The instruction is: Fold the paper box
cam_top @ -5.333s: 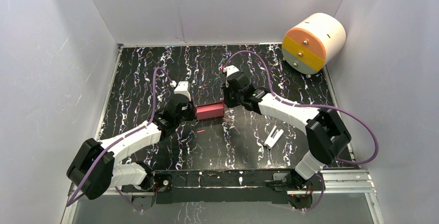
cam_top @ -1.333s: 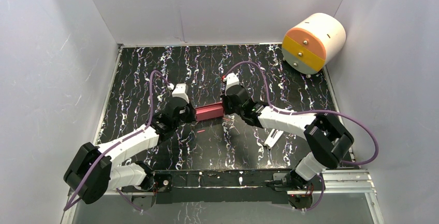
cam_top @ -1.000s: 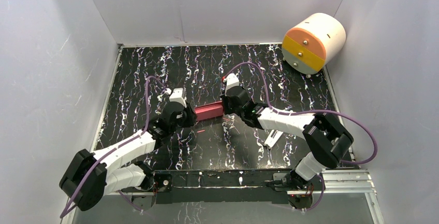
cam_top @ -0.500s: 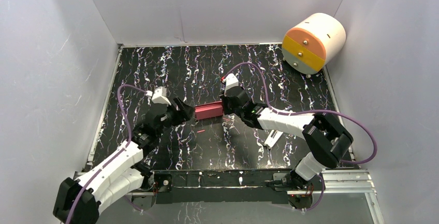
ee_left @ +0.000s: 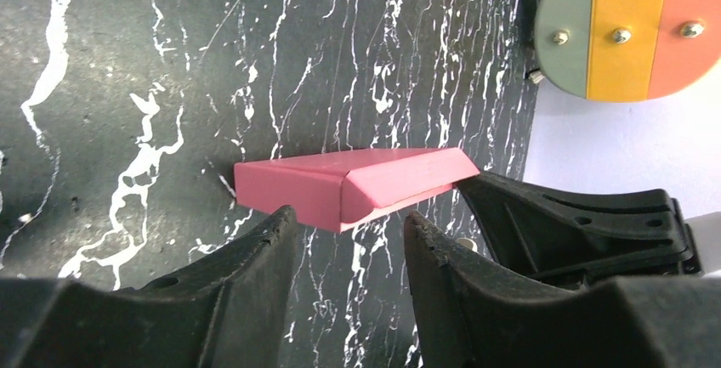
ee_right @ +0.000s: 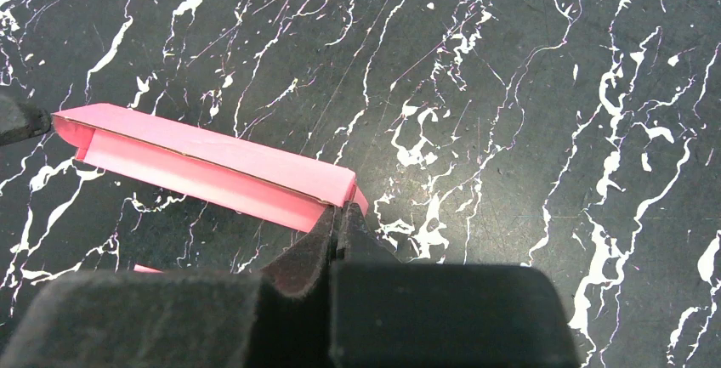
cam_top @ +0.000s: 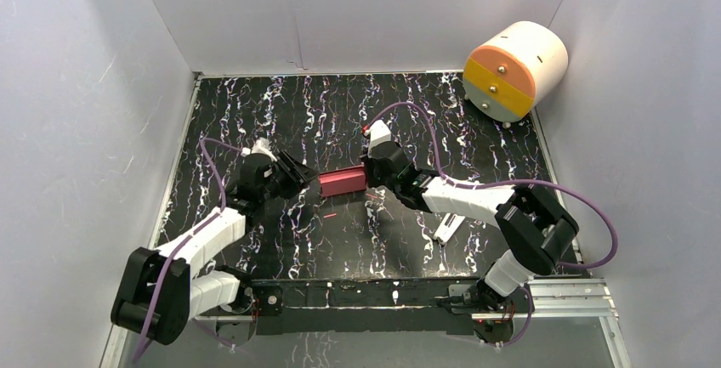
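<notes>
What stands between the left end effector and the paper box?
Nothing visible. The open left end effector faces the paper box at its free end; the right end effector is shut on the other end, beyond it.

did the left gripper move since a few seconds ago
Yes. The left gripper has opened and turned at the end of the paper box.

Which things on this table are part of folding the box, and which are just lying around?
In the job:
paper box
right gripper, shut on one end of the box
left gripper, open at the other end

Lying about:
white clip
orange-and-white cylinder
</notes>
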Tool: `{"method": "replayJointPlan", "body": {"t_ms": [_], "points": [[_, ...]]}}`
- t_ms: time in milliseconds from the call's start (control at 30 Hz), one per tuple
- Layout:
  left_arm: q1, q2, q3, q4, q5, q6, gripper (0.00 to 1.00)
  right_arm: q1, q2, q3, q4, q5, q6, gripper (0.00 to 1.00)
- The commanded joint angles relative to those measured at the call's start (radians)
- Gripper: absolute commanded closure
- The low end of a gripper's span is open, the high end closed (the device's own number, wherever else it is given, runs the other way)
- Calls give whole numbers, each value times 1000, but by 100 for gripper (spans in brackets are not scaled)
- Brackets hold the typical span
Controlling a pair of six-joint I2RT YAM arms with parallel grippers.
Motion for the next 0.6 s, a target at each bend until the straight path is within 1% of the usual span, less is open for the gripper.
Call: {"method": "replayJointPlan", "body": {"t_ms": [0,200,300,433,567], "points": [[9,47,66,67,63,-52,56,9,49,-12,-116,-9,-9,100],[9,116,99,83,99,-67,67,12,49,-12,-113,-7,-10,100],[10,129,100,97,117,-77,72,13,51,-12,-111,-6,-11,100],[9,143,105,99,143,-86,80,15,55,-11,-109,-5,-9,100],[11,150,102,79,158,-86,84,17,57,-11,-105,-5,-8,100]]}}
